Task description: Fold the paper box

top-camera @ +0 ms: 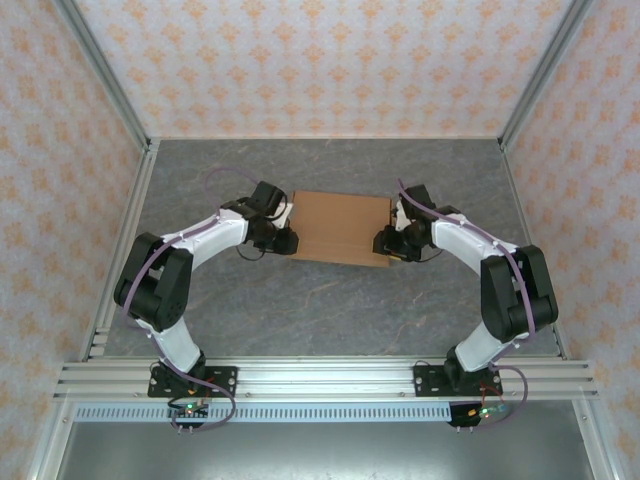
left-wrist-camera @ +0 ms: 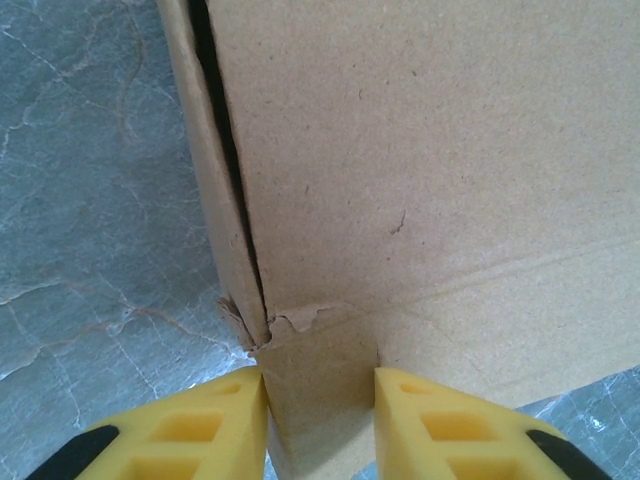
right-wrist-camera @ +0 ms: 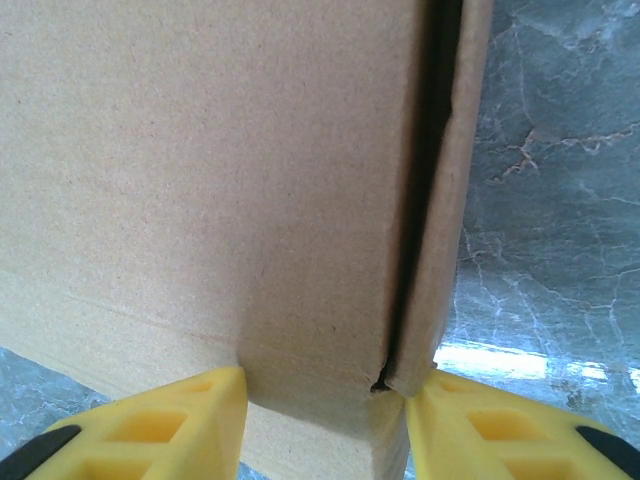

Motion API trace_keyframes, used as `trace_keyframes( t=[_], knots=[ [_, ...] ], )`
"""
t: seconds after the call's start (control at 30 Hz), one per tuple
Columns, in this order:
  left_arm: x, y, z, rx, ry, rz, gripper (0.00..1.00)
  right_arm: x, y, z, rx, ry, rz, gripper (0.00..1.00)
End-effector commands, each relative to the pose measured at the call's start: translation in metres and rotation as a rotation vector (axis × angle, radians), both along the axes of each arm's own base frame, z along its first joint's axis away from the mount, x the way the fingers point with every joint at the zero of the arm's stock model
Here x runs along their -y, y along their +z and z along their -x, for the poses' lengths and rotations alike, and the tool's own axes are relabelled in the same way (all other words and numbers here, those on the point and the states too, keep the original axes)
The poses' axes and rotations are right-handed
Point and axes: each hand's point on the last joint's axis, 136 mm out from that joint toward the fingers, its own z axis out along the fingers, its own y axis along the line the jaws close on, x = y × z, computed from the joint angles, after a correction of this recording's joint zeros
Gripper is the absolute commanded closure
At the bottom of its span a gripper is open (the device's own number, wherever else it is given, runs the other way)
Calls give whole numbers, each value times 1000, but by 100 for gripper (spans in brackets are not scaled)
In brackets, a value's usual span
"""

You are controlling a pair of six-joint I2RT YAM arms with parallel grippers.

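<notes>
Grey marbled worktop [top-camera: 330,310] with pale veins takes up the middle of the top view. An aluminium rail [top-camera: 320,375] runs along its bottom edge. One item on it: brown cardboard paper box [top-camera: 340,228], centre frame, slightly above the middle, long sides left-right. Left wrist view: worktop [left-wrist-camera: 90,200] down the left side and in the lower right corner, box [left-wrist-camera: 420,150] covering the rest. Right wrist view: worktop [right-wrist-camera: 550,150] down the right side with a bright glare patch lower right, box [right-wrist-camera: 200,150] at left.
</notes>
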Motion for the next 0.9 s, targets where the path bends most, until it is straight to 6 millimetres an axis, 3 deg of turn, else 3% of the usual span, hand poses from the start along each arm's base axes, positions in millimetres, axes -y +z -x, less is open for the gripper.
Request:
trace_keyframes(
  t=[0.0, 0.37, 0.87],
  knots=[
    [11, -4, -3, 8, -11, 19, 69, -5, 3, -1, 15, 4, -24, 55],
    [9, -14, -7, 17, 2, 9, 69, 4, 1, -7, 60, 0, 31, 54],
    [8, -14, -6, 25, 8, 11, 70, -5, 5, -10, 61, -34, -82, 57]
  ],
)
